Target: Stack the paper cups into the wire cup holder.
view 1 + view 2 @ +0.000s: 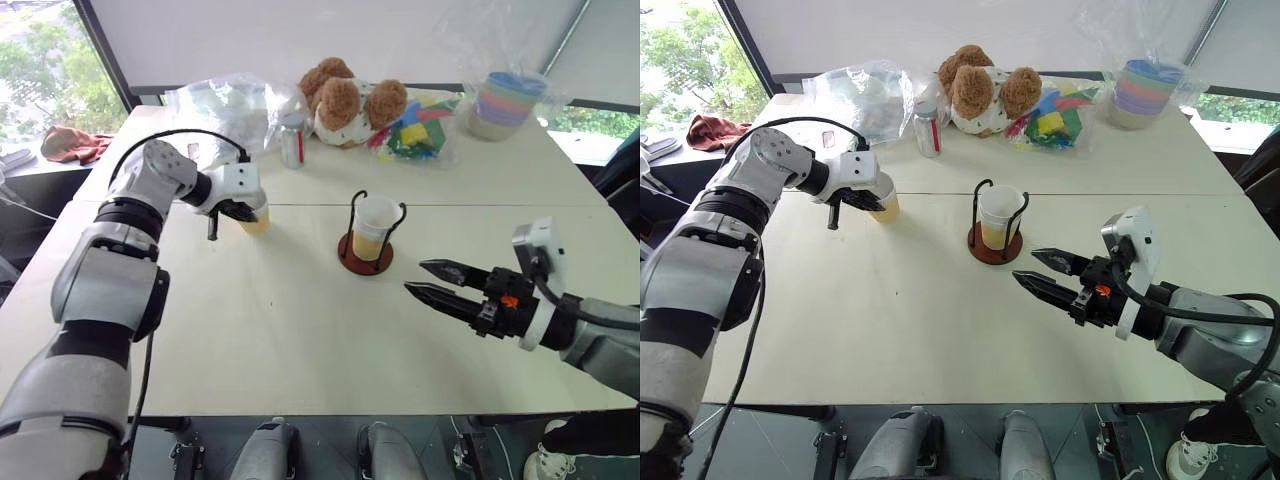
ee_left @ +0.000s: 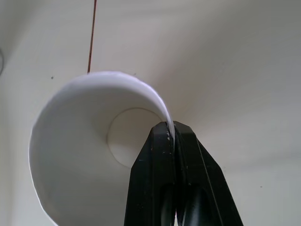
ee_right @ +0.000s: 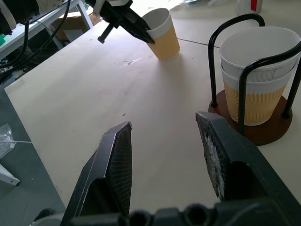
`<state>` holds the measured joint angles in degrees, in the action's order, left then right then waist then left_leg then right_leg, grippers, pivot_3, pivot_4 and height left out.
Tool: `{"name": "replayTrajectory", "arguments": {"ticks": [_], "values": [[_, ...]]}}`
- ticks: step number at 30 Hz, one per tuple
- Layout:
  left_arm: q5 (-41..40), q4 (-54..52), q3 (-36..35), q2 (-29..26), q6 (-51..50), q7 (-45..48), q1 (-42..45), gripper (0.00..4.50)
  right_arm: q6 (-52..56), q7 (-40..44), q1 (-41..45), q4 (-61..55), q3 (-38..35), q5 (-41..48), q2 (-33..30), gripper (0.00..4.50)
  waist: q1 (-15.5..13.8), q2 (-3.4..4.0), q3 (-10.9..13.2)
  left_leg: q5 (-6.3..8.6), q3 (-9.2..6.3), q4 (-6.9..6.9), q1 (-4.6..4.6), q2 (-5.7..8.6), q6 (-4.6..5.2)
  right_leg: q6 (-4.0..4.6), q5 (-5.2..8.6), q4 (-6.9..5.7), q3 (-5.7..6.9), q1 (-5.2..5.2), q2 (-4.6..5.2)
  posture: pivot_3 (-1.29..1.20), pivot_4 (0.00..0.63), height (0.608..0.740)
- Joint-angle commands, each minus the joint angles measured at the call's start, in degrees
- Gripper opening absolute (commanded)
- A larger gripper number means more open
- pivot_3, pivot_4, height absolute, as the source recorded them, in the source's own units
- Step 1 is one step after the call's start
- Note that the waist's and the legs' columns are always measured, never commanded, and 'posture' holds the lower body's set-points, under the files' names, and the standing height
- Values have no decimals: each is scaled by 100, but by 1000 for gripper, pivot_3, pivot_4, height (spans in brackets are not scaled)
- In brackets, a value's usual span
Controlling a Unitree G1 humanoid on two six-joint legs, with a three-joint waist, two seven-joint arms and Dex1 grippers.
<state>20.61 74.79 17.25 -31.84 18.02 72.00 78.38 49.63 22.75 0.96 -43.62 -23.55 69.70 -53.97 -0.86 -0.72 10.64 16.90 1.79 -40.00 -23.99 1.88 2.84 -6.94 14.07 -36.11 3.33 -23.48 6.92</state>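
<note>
At the far edge of the pale surface (image 1: 300, 370) lie a teddy bear (image 1: 350, 100), a can (image 1: 292, 142), clear bags and wrapped pastel bowls (image 1: 505, 100). The left tool (image 2: 173, 134) is pinching the rim of a lone paper cup (image 3: 162, 33). Two nested cups (image 3: 256, 80) sit in the wire cup holder (image 3: 263, 129). The right tool (image 3: 162, 150) hangs spread, empty. The lone cup is mostly hidden behind the left tool in the head views.

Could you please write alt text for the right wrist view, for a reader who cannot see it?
The right gripper hangs open over a pale table, its two black fingers apart. Ahead, the wire cup holder holds two nested paper cups. Farther off, the left gripper is shut on the rim of a third cup standing on the table.
</note>
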Motion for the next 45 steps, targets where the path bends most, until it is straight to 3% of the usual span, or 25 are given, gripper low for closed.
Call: {"name": "replayTrajectory", "arguments": {"ticks": [1, 8, 16, 27, 37, 40, 45], "values": [[-36, -87, -82, 43, 261, -182, 337, 24, -121, 82, -59, -23, -357, -41, -95, 2325, -11, 0, 0, 0, 0, 0, 0, 0, 0, 0, 0, 0, 0, 0, 0, 0, 150, 740], [-1437, -352, -996, 741, 61, 1857, 1903, 24, 70, 682, -392, 453, -1626, -233, -658, 2325, -149, -3, 1, 0, -5, -16, -48, 8, 0, -9, -7, 10, 8, -25, 2, 0, 150, 740], [-2344, -393, -184, 1407, 26, 2050, 2073, 24, 225, 832, -576, 293, -2342, -258, -765, 2325, -111, 21, -12, 10, 5, -11, -15, 6, 18, -10, -6, 3, 2, -17, 8, 0, 150, 740], [-2123, -81, 226, 1873, 329, 2050, 1895, 24, 169, 171, -1135, -322, -2621, 88, -258, 2325, -142, 19, -10, 9, 3, -12, -28, 8, 16, -9, -6, 6, 0, -21, 9, 0, 150, 740], [-1587, 72, 32, 2070, 355, 1932, 1767, 24, 0, -121, -1251, -429, -2506, 181, -144, 2325, -139, 20, -11, 9, 3, -13, -28, 8, 17, -9, -6, 10, 0, -21, 9, 0, 150, 740], [-1454, 100, -12, 2105, 343, 1768, 1732, 919, -34, -151, -1270, -428, -2498, 199, -143, 2325, -139, 19, -11, 9, 3, -12, -28, 8, 17, -9, -6, 10, 0, -22, 8, 0, 150, 740], [-1339, 115, -183, 2165, 414, 1094, 1751, 3369, -58, -153, -1264, -382, -2467, 194, -153, 2325, -142, 19, -10, 9, 3, -13, -28, 8, 17, -9, -6, 10, 0, -21, 9, 0, 150, 740]]}}
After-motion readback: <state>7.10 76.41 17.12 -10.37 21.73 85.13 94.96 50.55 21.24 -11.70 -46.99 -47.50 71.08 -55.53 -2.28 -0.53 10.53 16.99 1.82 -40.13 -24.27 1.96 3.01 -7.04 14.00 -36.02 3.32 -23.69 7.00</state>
